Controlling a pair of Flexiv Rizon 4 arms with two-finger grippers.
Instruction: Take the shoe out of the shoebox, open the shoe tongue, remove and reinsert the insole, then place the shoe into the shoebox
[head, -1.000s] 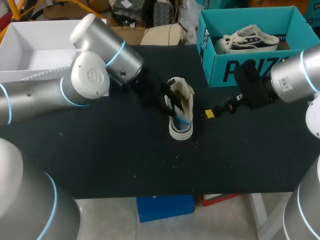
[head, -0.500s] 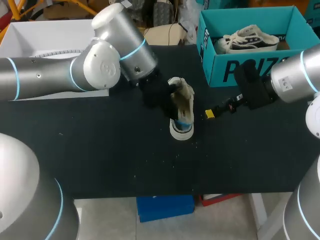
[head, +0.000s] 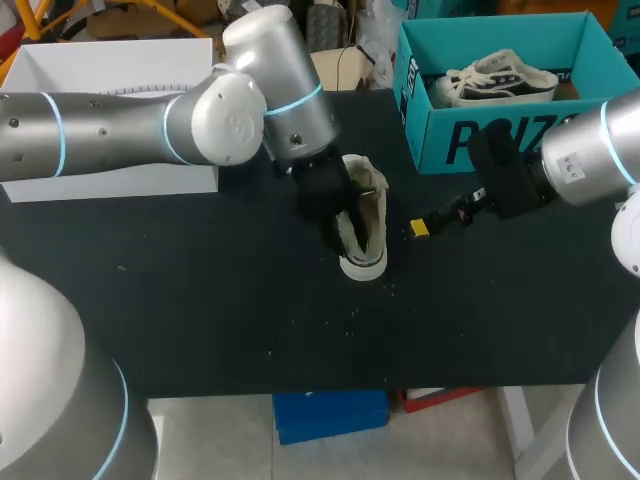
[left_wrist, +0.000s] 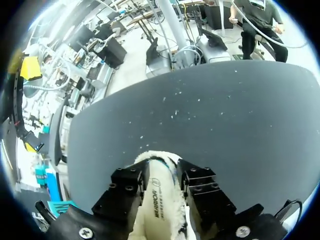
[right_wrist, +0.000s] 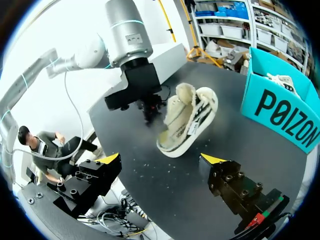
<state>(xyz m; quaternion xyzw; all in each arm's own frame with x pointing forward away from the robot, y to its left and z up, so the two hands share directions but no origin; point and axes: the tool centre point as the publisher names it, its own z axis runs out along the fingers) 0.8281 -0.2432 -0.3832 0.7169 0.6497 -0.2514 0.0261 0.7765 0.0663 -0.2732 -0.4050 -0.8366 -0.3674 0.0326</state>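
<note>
Shoe (head: 362, 225) out of the shoebox (head: 480, 140), resting near the middle of the dark surface (head: 200, 320). Left claw (head: 335, 215) pinching its fleecy upper from both sides; right claw (right_wrist: 161, 159) spread, empty, nearby. Insole step seemingly near done; boxing left. Blue strip inside the shoe a second ago now hidden; left arm further over.

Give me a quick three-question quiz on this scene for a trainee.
1. True or false: the right gripper is shut on the shoe that lies on the table.
2. Where is the other shoe? A) in the teal box B) on the table C) in the right gripper
3. Fill in: the ___ gripper is at the shoe on the table.
Key: 1 false, it is open and apart from the shoe. 2 A. 3 left, the left gripper.
</note>
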